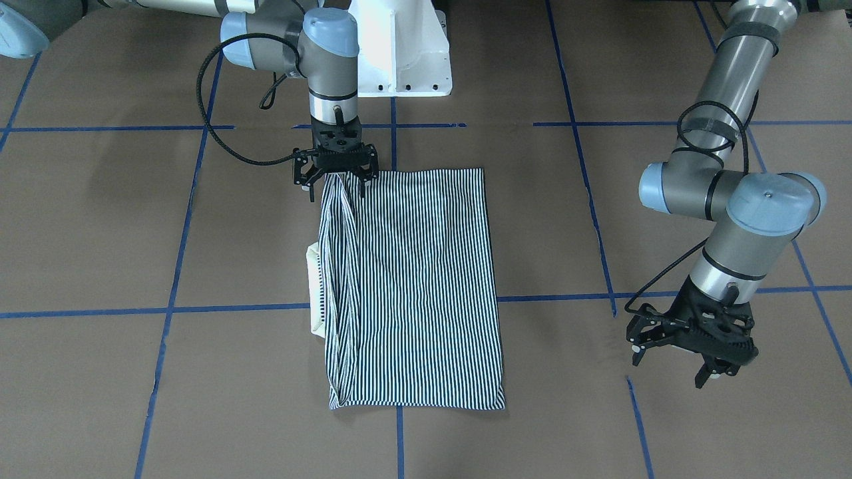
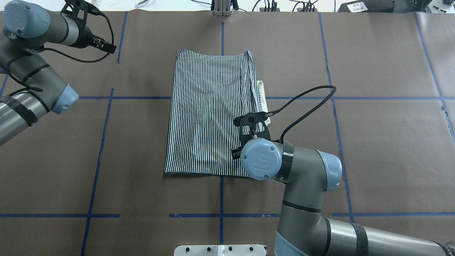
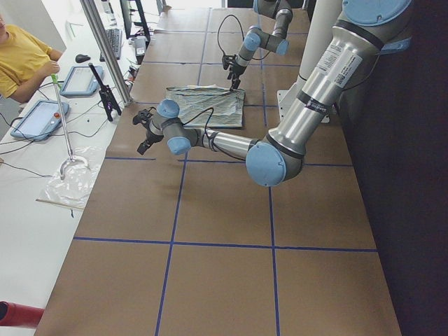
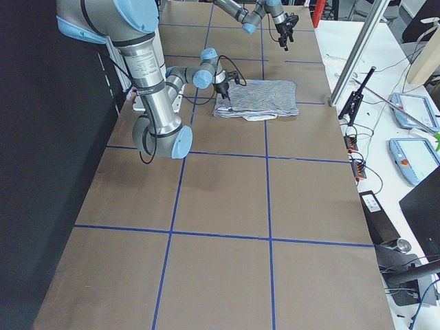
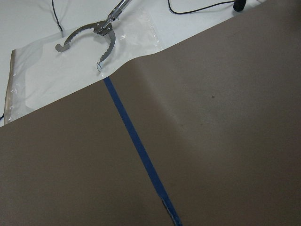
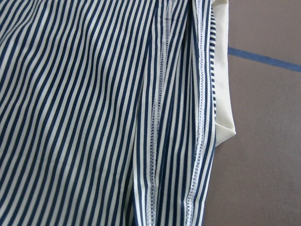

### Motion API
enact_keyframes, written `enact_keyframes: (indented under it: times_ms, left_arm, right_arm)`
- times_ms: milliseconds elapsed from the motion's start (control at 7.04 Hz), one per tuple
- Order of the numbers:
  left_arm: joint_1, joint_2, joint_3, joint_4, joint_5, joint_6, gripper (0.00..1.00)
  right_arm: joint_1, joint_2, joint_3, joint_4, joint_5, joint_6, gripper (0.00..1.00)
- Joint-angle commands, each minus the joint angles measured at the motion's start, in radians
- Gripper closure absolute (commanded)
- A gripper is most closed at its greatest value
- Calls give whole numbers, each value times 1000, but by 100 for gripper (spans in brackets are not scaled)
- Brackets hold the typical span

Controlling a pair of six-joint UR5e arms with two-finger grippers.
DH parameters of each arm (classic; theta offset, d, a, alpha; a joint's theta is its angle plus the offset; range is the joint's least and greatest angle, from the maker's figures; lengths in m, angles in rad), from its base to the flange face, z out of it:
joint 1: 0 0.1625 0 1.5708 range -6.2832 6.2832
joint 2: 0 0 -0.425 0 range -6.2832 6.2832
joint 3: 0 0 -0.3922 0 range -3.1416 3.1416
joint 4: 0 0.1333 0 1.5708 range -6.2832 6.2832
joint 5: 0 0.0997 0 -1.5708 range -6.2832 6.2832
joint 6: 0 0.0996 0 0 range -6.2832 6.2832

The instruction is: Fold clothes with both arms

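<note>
My right gripper [image 1: 336, 189] points straight down at the corner of the polo shirt [image 1: 413, 286] that lies nearest my base on my right side. Its jaws stand apart, one finger on either side of a raised ridge of striped cloth that runs up between them. I cannot tell whether the pads actually press the fabric. The shirt lies in the middle of the table [image 1: 100, 219] on brown paper, folded into a long rectangle with its stripes running lengthwise, and it crosses one of the blue tape lines [image 1: 226, 309]. Along its edge on my right the cloth is bunched into loose lengthwise folds, and the cream collar [image 1: 314, 286] pokes out from under that edge. My right wrist camera looks down on those folds, their stitched seams and the collar's corner beside the bare paper. My left gripper [image 1: 669, 371] hangs over the table well apart from the shirt, off to my left and toward the far side, fingers spread wide and holding nothing. My left wrist camera shows only brown paper, a tape line, and beyond the paper's edge a metal grabber tool [image 5: 89, 37] lying on a clear plastic bag [image 5: 42, 80].
</note>
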Motion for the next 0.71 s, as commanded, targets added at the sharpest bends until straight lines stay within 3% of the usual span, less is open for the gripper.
enact_keyframes:
  times_ms: [0, 568]
  left_arm:
    - [0, 2, 1, 1, 0, -1, 0]
    - [2, 2, 1, 0, 0, 1, 0]
  right_arm:
    - [0, 9, -16, -44, 7, -18, 0]
    - [10, 2, -16, -102, 24, -59, 0]
